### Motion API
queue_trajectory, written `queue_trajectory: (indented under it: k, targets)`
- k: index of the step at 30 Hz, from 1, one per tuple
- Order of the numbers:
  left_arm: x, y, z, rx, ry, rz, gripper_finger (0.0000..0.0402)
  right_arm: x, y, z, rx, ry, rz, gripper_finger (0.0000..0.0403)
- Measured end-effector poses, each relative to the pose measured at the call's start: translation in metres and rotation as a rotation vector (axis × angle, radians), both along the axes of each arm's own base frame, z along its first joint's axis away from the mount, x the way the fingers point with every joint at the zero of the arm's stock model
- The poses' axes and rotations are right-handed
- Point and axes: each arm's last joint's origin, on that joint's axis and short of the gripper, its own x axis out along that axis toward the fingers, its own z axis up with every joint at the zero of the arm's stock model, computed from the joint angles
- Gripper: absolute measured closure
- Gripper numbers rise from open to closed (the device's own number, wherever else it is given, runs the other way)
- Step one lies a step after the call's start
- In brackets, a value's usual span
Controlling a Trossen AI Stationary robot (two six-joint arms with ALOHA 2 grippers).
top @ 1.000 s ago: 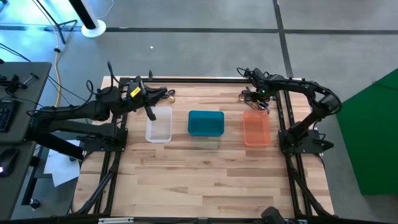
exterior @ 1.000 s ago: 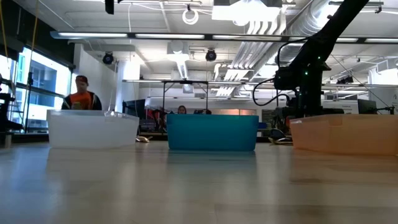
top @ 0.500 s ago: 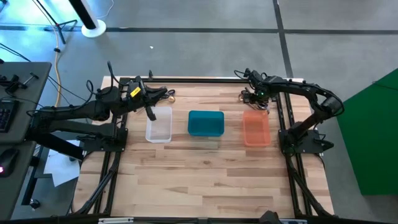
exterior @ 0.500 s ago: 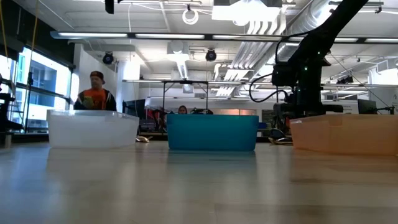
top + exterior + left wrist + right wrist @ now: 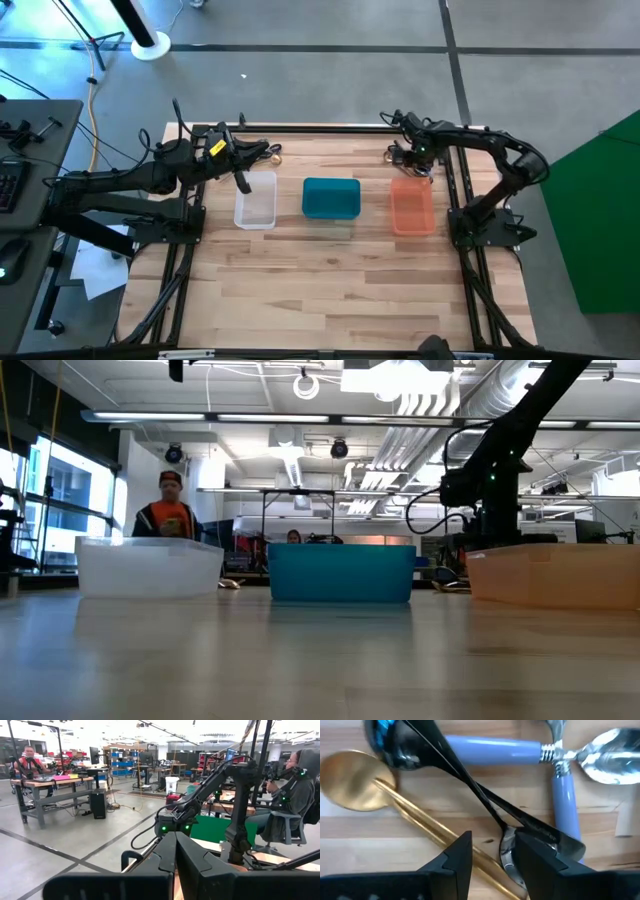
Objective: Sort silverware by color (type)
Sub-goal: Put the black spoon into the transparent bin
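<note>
The silverware lies in a crossed pile on the table's far right, behind the orange bin. The right wrist view shows a gold spoon, a black spoon lying over it, and blue-handled silver spoons. My right gripper is open just above the pile, pointing down. Its fingers stand on either side of a shiny silver piece beside the black handle. My left gripper is shut and holds nothing I can see. It waits above the clear bin's far left corner.
Three bins stand in a row across the table's middle: clear, teal and orange. A few small items lie at the far edge near my left gripper. People are in the room beyond the table.
My right gripper has swayed a little toward the table's left and back again, staying over the silverware pile. A person in the room behind has walked to the right.
</note>
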Motion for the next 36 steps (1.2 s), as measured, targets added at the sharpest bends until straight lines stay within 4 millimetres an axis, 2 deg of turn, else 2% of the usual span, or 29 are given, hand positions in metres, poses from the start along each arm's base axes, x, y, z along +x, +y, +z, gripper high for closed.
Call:
queue_trajectory:
  k: [16, 27, 30, 36]
  targets:
    - [0.000, 0.000, 0.000, 0.010, 0.005, 0.001, 0.0401, 0.002, -0.005, -0.003, -0.057, 0.012, -0.111, 0.0270]
    - [0.000, 0.000, 0.000, 0.010, 0.005, 0.001, 0.0401, 0.011, -0.001, -0.012, -0.091, 0.090, -0.113, 0.0272]
    - [0.000, 0.000, 0.000, 0.016, 0.007, 0.001, 0.0401, 0.011, -0.001, -0.013, -0.086, 0.086, -0.112, 0.0293]
    - [0.000, 0.000, 0.000, 0.017, 0.007, 0.001, 0.0402, 0.011, -0.001, -0.013, -0.077, 0.079, -0.087, 0.0389]
